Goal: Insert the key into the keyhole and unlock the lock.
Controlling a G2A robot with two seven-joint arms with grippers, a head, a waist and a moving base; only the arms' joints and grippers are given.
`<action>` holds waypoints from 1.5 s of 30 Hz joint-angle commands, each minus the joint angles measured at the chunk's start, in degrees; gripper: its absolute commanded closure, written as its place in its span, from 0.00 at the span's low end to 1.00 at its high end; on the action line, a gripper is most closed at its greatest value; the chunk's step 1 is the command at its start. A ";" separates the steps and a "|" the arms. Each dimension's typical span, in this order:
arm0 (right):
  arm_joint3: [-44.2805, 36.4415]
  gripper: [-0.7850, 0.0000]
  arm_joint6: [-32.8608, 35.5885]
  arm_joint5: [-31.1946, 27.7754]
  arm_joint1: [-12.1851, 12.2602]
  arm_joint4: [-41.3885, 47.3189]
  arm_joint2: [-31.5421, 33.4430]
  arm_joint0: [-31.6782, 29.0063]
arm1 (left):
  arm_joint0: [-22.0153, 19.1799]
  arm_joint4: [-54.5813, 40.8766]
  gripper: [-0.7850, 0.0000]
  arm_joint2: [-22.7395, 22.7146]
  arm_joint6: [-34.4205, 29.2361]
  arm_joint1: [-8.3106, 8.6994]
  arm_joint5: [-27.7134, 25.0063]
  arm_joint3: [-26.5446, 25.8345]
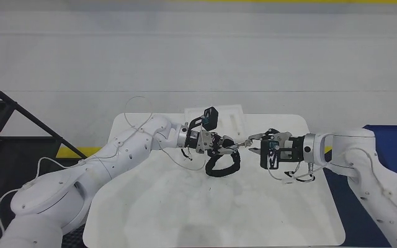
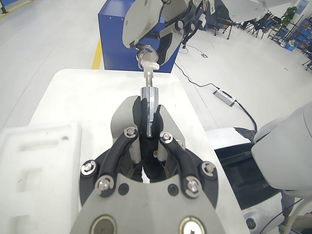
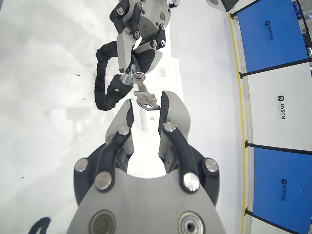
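My left gripper (image 2: 148, 104) (image 1: 224, 146) is shut on a chrome lock cylinder (image 2: 150, 103) (image 3: 132, 77), held above the middle of the white table (image 1: 186, 204). A black sheathed cable (image 3: 100, 74) (image 1: 223, 167) loops down from the lock. The silver key (image 2: 149, 60) (image 3: 145, 98) has its blade in the keyhole, and its head sticks out toward the right arm. My right gripper (image 3: 146, 98) (image 1: 253, 141) faces the lock with its fingers open on either side of the key head. The head touches one ribbed pad (image 3: 162, 108); the other pad stands apart from it.
A white foam tray (image 2: 36, 147) (image 1: 226, 118) with cut-out slots lies at the table's far edge, beside the left arm. A blue cabinet (image 2: 112, 25) stands past the table's right side. Bare table surface stretches toward the near edge.
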 commanded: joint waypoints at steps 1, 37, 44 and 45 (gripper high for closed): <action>-0.18 0.73 -0.49 0.00 0.03 -0.46 -0.13 -0.05 | -0.04 -0.01 1.00 0.07 -0.13 0.05 0.00 -0.16; 3.42 0.98 24.63 16.99 -0.06 48.39 -2.66 -0.32 | 0.50 6.50 1.00 -0.56 5.58 -0.88 0.00 -0.60; -1.25 0.00 28.29 19.88 0.95 47.05 1.04 -3.68 | 1.22 8.11 1.00 0.29 2.43 -1.54 0.00 4.07; -1.56 0.00 28.43 19.89 1.12 46.83 1.75 -4.40 | 1.50 7.99 1.00 0.43 1.91 -1.77 0.00 4.90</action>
